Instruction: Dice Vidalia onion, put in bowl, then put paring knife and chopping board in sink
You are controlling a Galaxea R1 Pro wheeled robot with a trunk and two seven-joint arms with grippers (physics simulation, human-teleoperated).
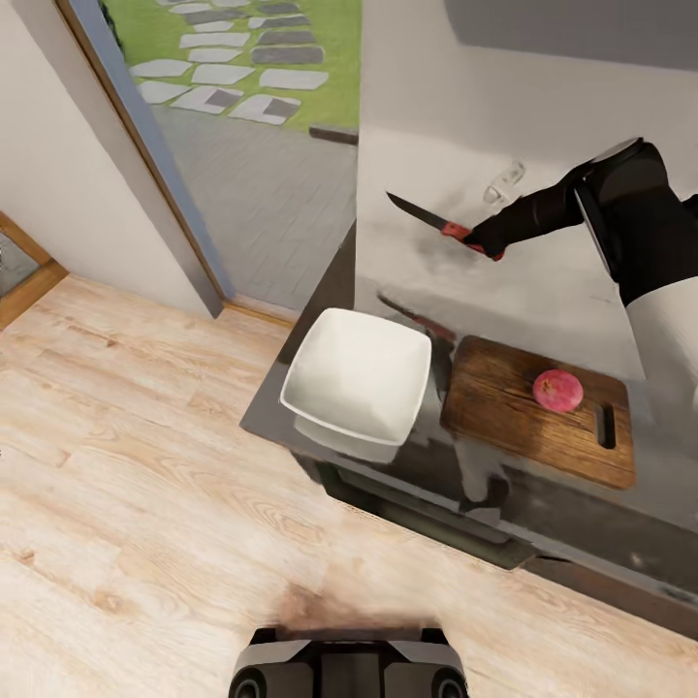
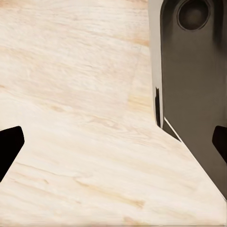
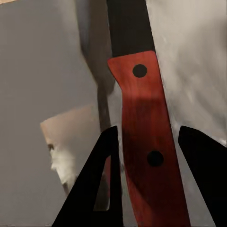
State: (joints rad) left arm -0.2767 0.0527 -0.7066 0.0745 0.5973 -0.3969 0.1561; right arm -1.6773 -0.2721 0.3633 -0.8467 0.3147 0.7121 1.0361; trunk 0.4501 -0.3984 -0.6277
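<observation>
Red knife handle [image 3: 142,142] sits clenched in my right claw [image 1: 482,242], blade raised above the tabletop [image 1: 543,281]. My left claw [image 2: 113,142] hangs released over the floor. With the onion [image 1: 557,390] on the board [image 1: 504,402], I must next lower the blade onto it.

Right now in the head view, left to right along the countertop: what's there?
Glossy white square bowl → mid-brown wooden chopping board → small round pinkish-red Vidalia onion, resting on the board near its slot handle.
</observation>
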